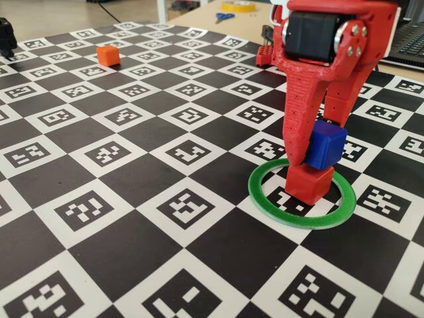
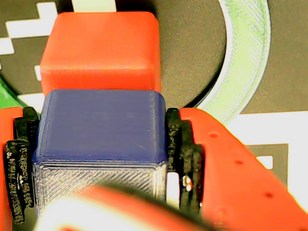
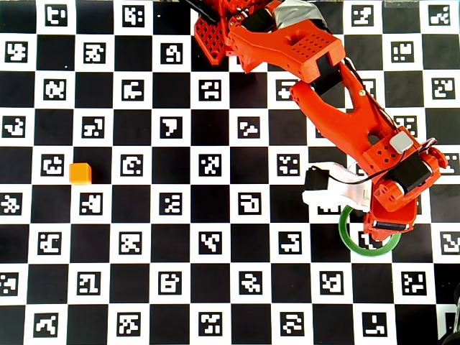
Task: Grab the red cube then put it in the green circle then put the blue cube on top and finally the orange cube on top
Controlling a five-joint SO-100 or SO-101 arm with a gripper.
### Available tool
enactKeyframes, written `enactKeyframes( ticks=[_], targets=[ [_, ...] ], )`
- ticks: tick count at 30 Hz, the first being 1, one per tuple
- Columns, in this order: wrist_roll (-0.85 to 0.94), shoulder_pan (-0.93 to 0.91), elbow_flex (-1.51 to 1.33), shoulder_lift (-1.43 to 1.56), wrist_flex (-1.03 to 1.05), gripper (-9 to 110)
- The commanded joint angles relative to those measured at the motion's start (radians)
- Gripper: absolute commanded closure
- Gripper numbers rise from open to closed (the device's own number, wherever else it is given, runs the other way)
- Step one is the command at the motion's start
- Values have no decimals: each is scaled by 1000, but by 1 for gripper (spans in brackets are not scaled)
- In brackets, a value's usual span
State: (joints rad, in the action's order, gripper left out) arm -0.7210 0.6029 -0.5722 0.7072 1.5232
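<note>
The red cube sits inside the green circle, on the checkered mat. My red gripper is shut on the blue cube and holds it just over the red cube, slightly tilted; whether the two touch I cannot tell. In the wrist view the blue cube is clamped between the black pads of the gripper, with the red cube right beyond it and an arc of the green circle at the right. The orange cube lies far off at the back left. In the overhead view the arm hides both stacked cubes; the orange cube is at the left.
The marker-patterned checkerboard mat covers the table. Scissors and a tape roll lie beyond its back edge, a keyboard at the right, a black object at the far left. The arm's base stands at the top.
</note>
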Motion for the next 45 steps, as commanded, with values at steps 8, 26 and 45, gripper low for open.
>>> enactKeyframes(
  ticks=[8, 26, 45],
  targets=[
    [2, -5, 35, 38, -25, 90],
    [-3, -3, -3, 41, -32, 86],
    [-12, 2, -17, 44, -31, 71]
  ],
)
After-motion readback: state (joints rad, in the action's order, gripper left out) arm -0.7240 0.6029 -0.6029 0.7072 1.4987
